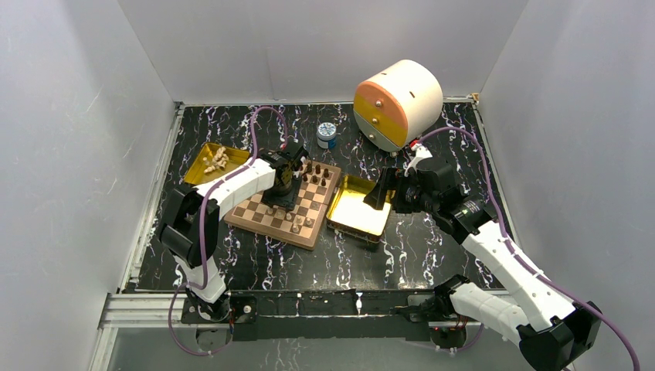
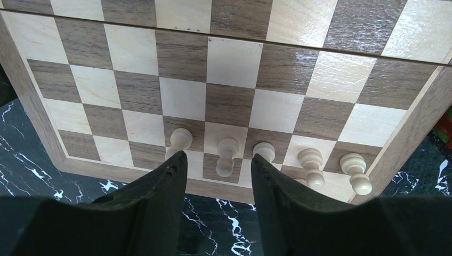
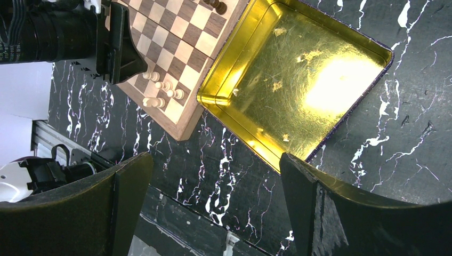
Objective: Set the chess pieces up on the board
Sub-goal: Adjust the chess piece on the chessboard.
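Black marbled table, board at its middle, left gripper spread over the board's edge rows, pale pawn standing untouched between its jaws, right gripper wide open beside gold tray

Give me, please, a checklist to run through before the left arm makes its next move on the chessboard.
1. Left gripper open, holding nothing: ok.
2. Right gripper open, holding nothing: ok.
3. Arms apart: ok. The left hangs over the board, the right over the gold tray beside it.
4. Pale pieces at the board's near edge upright: ok for the six that show.
5. Left fingers clear of the pawn in line with their gap: cannot tell.
6. Spare pieces left to fetch: ok, several lie in the left tray.
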Action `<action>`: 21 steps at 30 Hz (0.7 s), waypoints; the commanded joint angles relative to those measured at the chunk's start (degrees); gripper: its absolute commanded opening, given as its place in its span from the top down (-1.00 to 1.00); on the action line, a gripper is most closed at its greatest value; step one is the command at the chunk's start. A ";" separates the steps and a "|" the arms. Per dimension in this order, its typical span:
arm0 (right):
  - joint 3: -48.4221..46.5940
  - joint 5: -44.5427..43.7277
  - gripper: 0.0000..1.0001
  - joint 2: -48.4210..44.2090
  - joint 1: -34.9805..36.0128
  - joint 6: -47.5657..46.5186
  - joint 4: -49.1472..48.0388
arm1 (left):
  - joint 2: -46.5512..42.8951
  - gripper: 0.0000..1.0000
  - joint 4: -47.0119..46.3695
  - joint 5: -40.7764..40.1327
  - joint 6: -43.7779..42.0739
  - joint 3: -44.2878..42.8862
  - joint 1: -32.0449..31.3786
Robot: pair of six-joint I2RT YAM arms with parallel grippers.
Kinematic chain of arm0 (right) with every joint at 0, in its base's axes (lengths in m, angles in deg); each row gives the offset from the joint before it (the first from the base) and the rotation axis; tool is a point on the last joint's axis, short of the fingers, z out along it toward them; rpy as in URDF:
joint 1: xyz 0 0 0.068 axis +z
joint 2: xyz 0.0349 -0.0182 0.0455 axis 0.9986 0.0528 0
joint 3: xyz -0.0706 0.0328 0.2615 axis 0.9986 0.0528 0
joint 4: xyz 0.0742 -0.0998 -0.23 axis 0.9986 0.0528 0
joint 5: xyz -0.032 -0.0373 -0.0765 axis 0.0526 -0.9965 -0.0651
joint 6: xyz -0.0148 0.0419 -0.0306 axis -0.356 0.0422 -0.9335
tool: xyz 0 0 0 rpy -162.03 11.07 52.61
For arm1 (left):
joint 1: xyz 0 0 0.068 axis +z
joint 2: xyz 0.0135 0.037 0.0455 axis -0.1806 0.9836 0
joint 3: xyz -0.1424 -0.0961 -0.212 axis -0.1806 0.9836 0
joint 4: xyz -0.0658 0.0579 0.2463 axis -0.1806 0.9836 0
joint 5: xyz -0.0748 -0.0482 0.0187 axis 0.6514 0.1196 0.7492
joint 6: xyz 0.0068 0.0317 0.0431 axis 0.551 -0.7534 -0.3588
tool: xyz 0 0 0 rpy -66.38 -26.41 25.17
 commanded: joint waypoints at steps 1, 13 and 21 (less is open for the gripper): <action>-0.81 -0.29 -0.97 -0.93 -0.22 -0.58 -2.25 | 0.06 0.08 0.08 -0.81 0.83 0.75 -0.49; -0.21 -0.20 -0.97 -1.38 -0.19 -0.33 -2.23 | -0.83 0.08 -0.10 -3.05 1.25 0.50 -0.50; -0.71 -0.29 -0.97 -1.46 -0.19 -0.41 -2.08 | -1.66 0.09 -0.06 -7.33 2.07 -3.32 -0.50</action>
